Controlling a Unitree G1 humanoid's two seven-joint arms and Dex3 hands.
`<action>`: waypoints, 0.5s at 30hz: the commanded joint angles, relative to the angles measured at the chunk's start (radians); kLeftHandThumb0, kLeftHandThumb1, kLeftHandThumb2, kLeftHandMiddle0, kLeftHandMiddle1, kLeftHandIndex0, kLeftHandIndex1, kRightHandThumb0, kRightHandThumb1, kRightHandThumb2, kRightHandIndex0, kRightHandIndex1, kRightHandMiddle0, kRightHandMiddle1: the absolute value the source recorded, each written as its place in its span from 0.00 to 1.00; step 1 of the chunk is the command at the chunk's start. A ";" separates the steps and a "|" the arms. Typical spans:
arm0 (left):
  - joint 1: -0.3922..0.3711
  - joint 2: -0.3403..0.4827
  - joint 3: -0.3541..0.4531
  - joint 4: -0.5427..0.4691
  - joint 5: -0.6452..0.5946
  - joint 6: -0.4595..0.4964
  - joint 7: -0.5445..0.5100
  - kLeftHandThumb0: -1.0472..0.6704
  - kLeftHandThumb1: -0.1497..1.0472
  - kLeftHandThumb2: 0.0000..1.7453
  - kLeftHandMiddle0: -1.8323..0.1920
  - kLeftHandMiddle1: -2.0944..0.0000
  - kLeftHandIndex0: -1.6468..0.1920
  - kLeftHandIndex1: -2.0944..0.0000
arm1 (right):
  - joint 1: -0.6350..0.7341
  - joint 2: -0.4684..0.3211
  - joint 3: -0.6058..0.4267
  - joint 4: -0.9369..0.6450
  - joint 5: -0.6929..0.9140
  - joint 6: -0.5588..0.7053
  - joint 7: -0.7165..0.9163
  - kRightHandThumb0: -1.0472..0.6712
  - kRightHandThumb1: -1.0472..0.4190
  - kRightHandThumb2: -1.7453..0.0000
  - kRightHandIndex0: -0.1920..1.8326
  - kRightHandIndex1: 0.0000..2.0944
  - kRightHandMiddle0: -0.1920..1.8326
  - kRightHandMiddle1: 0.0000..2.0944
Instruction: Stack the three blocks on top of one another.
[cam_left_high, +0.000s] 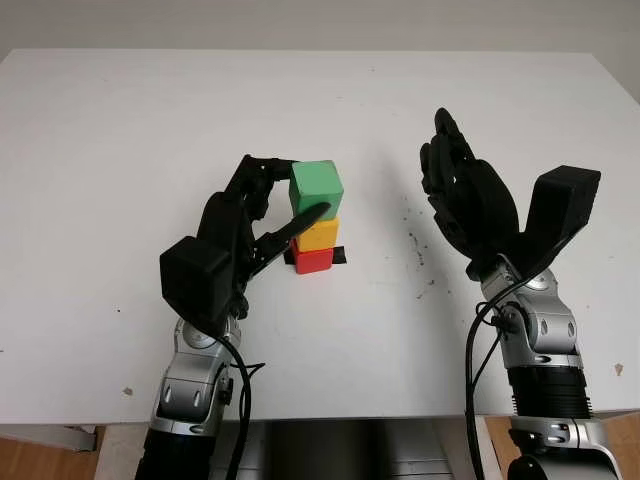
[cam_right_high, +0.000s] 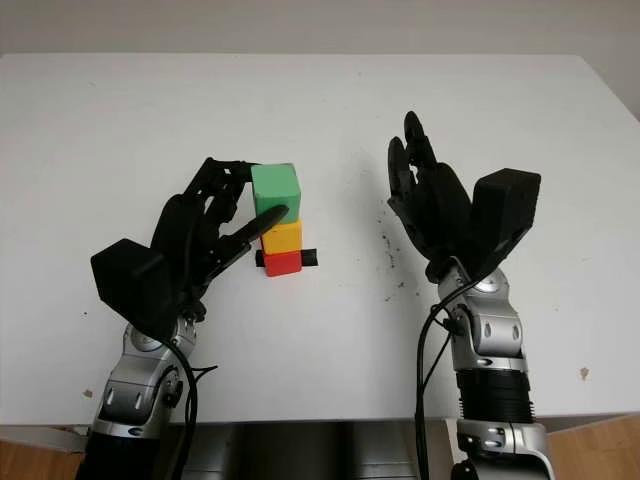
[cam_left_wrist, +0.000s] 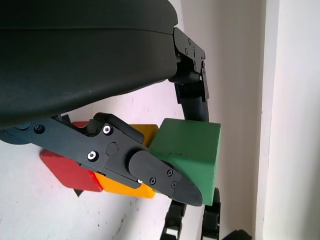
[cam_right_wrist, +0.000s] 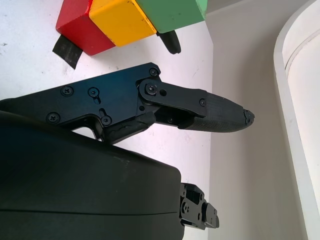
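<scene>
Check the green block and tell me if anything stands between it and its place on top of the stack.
Nothing visible does. The green block, held by the left hand, already sits on the yellow block, which sits on the red block. The right hand is open, off to the side.

Three stacked blocks (cam_left_high: 316, 218) mid-table (cam_left_high: 120, 130)

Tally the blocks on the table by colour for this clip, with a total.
Green block: 1, top of the stack, gripped by the left hand
Yellow block: 1, middle
Red block: 1, bottom
Total: 3
</scene>
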 joint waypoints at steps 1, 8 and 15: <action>-0.013 -0.005 0.001 -0.010 -0.010 0.001 -0.008 0.26 1.00 0.04 0.83 0.98 0.75 0.37 | 0.003 -0.003 -0.004 -0.011 0.004 0.002 -0.001 0.21 0.00 0.64 0.00 0.00 0.00 0.00; -0.012 -0.002 -0.001 -0.020 -0.015 0.010 -0.008 0.19 1.00 0.06 0.84 0.98 0.76 0.50 | -0.001 -0.003 -0.002 -0.004 0.002 -0.004 0.000 0.21 0.00 0.64 0.00 0.00 0.00 0.00; -0.006 0.013 -0.012 -0.017 0.036 -0.021 0.003 0.14 1.00 0.09 0.86 0.98 0.83 0.61 | -0.001 -0.003 -0.003 -0.008 0.003 0.002 0.000 0.21 0.00 0.64 0.00 0.00 0.00 0.00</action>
